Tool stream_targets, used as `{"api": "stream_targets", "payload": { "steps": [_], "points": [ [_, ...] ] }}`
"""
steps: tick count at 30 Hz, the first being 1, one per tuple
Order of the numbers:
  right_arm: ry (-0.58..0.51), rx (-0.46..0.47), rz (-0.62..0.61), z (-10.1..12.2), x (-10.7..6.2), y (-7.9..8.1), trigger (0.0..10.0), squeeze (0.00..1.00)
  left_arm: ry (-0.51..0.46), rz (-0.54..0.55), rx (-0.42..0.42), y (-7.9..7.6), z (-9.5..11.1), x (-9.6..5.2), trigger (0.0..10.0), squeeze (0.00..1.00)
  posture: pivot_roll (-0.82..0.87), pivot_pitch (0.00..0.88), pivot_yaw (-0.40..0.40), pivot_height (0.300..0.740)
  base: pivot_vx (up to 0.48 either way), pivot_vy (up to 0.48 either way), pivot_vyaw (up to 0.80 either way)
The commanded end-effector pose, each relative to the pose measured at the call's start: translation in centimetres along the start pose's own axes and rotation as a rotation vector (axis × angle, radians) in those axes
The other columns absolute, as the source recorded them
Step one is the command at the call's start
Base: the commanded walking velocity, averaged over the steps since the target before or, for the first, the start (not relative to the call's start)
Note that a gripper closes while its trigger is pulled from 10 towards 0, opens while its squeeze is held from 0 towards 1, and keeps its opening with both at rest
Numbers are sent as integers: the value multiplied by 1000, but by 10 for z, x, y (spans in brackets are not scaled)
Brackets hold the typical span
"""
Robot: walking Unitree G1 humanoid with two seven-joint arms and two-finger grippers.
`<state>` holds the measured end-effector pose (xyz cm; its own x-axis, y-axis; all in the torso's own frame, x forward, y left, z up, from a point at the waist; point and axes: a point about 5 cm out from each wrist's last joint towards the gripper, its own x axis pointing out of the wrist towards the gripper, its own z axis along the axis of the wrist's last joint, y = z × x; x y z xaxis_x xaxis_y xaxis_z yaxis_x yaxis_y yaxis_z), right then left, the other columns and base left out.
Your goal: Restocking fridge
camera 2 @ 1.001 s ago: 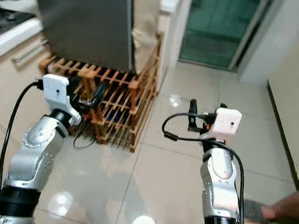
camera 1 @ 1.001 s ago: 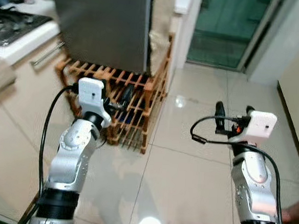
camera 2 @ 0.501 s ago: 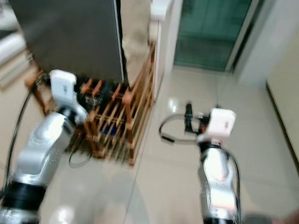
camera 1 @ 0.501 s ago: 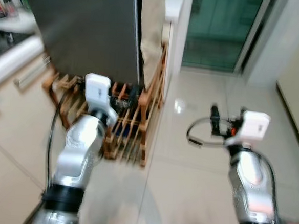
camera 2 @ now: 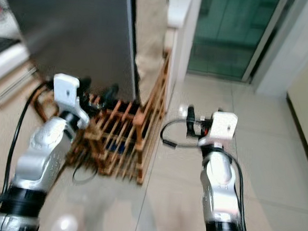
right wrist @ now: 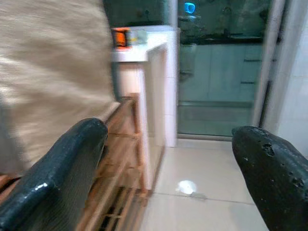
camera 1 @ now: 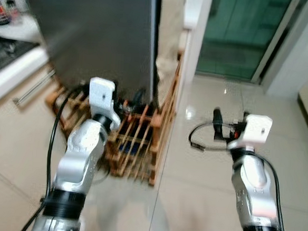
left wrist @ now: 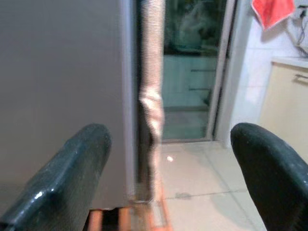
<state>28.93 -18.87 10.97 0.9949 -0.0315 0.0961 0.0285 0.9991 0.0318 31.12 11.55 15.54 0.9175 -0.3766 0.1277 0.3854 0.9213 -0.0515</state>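
The fridge [camera 1: 101,32] is dark grey; below it, the slatted rack [camera 1: 141,141] is orange-brown wood; beside it, the floor [camera 1: 204,151] is glossy beige tile.

One fridge [camera 1: 101,35], one wooden rack [camera 1: 139,141], two hands [camera 1: 133,99] [camera 1: 229,119].

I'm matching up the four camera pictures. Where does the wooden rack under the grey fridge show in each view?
Left eye view: wooden rack at centre left, under the grey fridge.
Right eye view: again centre left, just ahead of the left gripper.
Left wrist view: a strip at the bottom edge.
Right wrist view: lower left.
Shared landmark: the green glass door.
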Motion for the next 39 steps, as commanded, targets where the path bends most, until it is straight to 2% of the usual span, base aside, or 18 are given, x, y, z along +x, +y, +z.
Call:
{"api": "stream_targets", "payload": {
  "steps": [1,10,12,13,26,30,35,37,39],
  "points": [
    [-13,10,10,2,1,4,10000,0,-14,18,20,8,7,-1,10000,0,-127,0,39,740,439,0,0],
    [-13,7,6,2,0,3,10000,0,-38,-29,32,0,11,-1,10000,0,-127,0,40,740,439,0,0],
    [-13,7,5,2,0,3,10000,0,-75,-42,-20,-2,16,-1,10000,0,-127,0,40,740,439,0,0],
    [-14,8,5,2,0,3,10000,0,-77,-38,-13,-1,17,-1,10000,0,-126,0,40,740,251,0,0],
    [-11,8,8,1,0,3,10000,0,-98,-10,-27,6,27,1,10000,0,-125,0,39,740,0,0,0],
    [-9,8,13,0,0,4,10000,0,-100,-33,-23,0,27,2,10000,0,-124,0,37,740,0,-470,0],
    [-9,8,15,0,0,5,10000,0,-81,-28,-22,0,25,4,10000,0,-125,0,37,740,0,-451,0],
    [-9,6,14,1,0,4,10000,0,-39,1,-70,1,21,9,10000,0,-127,0,36,740,240,-412,0],
    [-8,5,14,1,0,4,10000,0,-24,21,-70,0,21,13,10000,0,-127,0,36,740,144,-191,0]
  ]
}}
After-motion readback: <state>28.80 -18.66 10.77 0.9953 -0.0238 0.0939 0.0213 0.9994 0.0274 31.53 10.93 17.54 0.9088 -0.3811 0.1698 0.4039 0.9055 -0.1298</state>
